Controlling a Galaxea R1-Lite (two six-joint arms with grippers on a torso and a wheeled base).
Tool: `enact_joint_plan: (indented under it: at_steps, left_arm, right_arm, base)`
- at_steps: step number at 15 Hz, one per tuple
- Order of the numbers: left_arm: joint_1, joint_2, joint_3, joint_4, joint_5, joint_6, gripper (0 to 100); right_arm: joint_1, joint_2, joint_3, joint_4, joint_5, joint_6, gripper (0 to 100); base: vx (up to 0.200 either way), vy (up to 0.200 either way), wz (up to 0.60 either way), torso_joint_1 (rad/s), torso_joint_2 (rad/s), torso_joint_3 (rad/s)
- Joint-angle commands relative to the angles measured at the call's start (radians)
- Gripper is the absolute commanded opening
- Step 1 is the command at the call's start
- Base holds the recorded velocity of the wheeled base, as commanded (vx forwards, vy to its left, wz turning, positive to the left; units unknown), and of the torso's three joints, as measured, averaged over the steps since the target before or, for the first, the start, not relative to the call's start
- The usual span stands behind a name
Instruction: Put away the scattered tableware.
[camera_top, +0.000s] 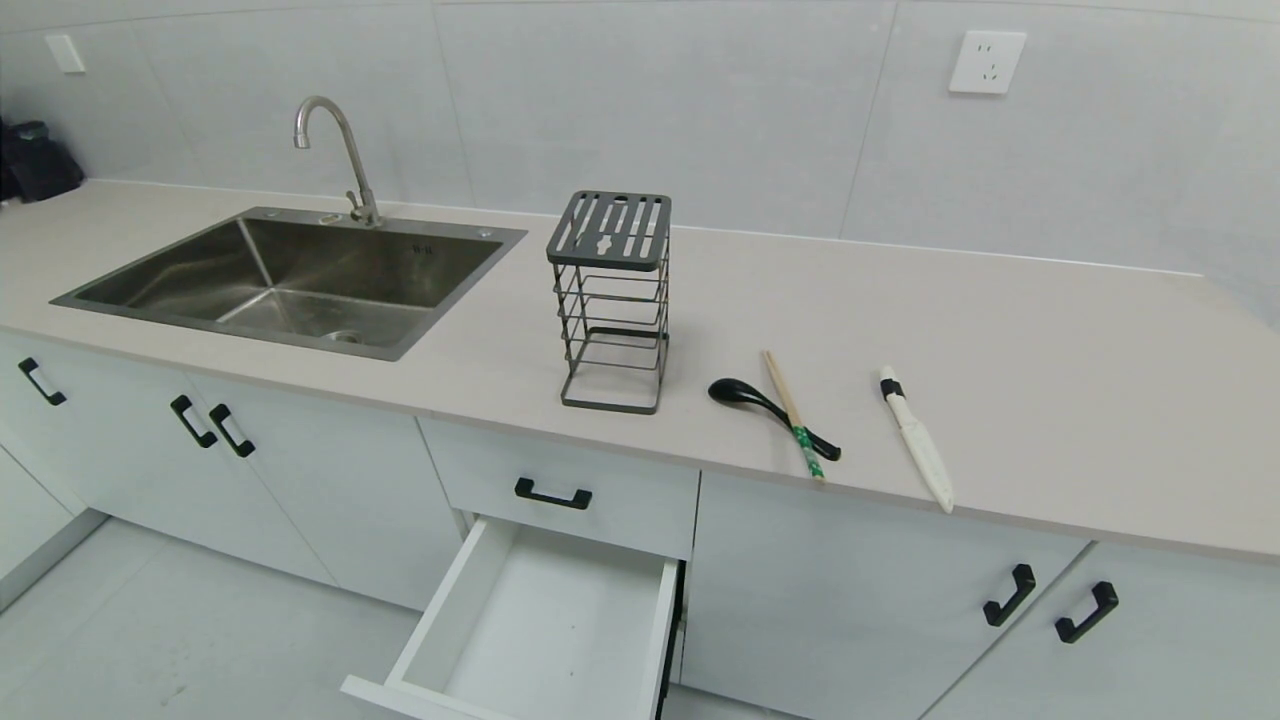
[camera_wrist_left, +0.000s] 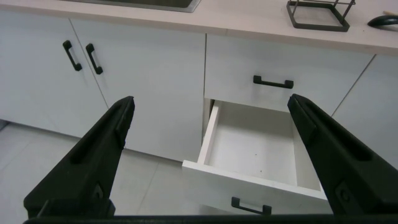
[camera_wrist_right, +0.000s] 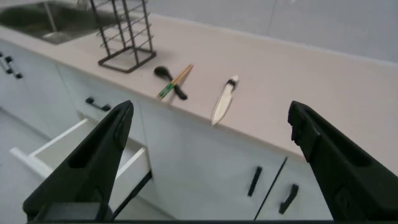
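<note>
nothing lifted yet, i judge: black spoon (camera_top: 732, 391), chopsticks (camera_top: 782, 388) and white knife (camera_top: 915, 437) lie near the counter (camera_top: 1000, 330) front edge, beside the wire rack (camera_top: 610, 300). left gripper (camera_wrist_left: 210, 106) and right gripper (camera_wrist_right: 211, 109) both gape wide, empty. next i'd lower the right onto the knife.

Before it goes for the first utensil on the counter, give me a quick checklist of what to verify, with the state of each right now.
1. Drawer pulled open, floor bare: ok.
2. Left gripper open and holding nothing: ok.
3. Right gripper open and holding nothing: ok.
4. Knife lying apart from the other pieces: ok, though its tip is at the front edge of the counter.
5. Spoon free to lift alone: not ok, the chopsticks lie across its handle.
6. Knife blade covered: cannot tell.
</note>
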Motion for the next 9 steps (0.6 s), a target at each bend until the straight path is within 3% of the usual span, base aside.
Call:
enact_joint_plan:
  at_steps: [1,4,9]
  left_arm:
    - [0.0,0.001,0.0,-0.001,0.0,-0.001,100]
    - [0.0,0.001,0.0,-0.001,0.0,-0.001,100]
    - [0.0,0.001,0.0,-0.001,0.0,-0.001,100]
  right_arm:
    - [0.026,0.217,-0.045,0.001,0.031,0.0,100]
    - [0.117,0.433,-0.113,-0.089,0.024,-0.003,100]
    - [0.122,0.51,-0.134,-0.114,0.024,-0.005,100]
  base:
    - [0.0,0.0,0.0,0.0,0.0,0.0]
    - [0.0,0.0,0.0,0.0,0.0,0.0]
    - [0.0,0.0,0.0,0.0,0.0,0.0]
